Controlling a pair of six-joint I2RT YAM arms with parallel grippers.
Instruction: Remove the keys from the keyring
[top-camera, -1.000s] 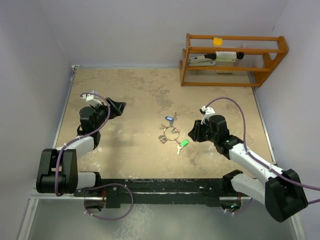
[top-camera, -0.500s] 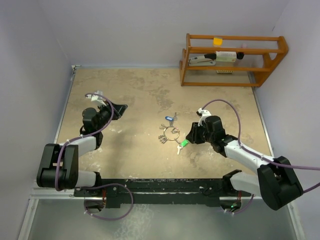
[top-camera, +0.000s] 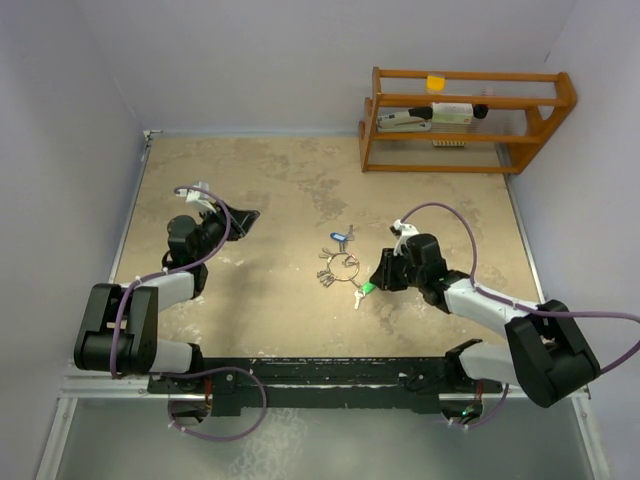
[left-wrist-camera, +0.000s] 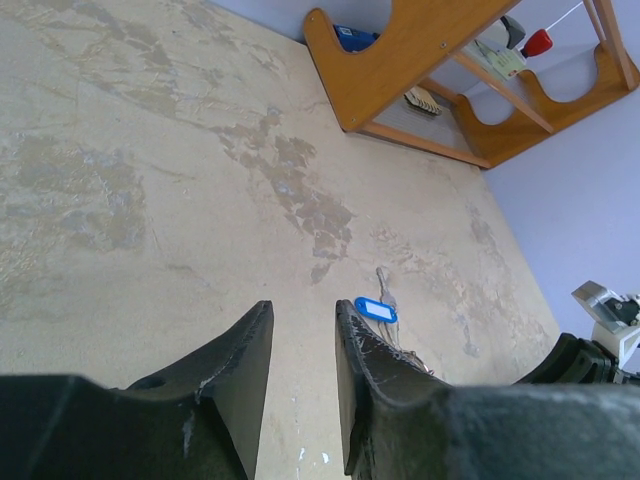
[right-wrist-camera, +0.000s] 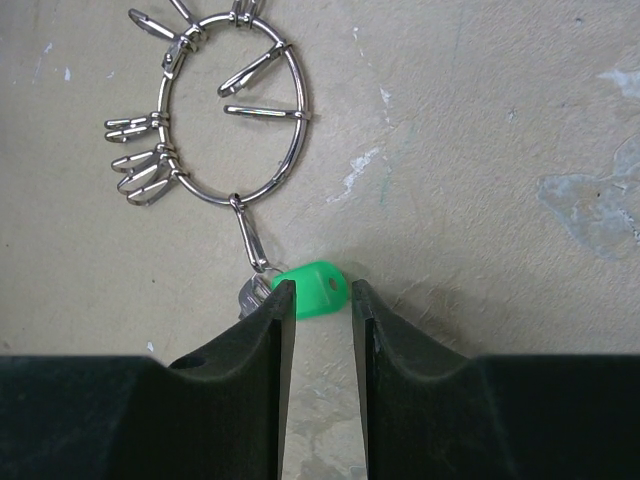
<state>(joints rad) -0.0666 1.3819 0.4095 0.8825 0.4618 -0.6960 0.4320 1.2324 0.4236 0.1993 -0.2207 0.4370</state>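
The right gripper (right-wrist-camera: 321, 288) is held narrowly spread, its tips set either side of the bright green plastic key head (right-wrist-camera: 314, 285); a firm pinch cannot be confirmed. The left gripper (left-wrist-camera: 303, 312) is narrowly parted, with nothing held. One thin round silver wire keyring (right-wrist-camera: 280, 170) is laid mid-way on the beige table (top-camera: 270, 190), carrying that green key, one blue-headed key (left-wrist-camera: 376, 310) and several plain silver clips (right-wrist-camera: 140, 170), too overlapped to count. Bare tabletop is seen all around; the orange wooden rack (top-camera: 500, 76) is well apart.
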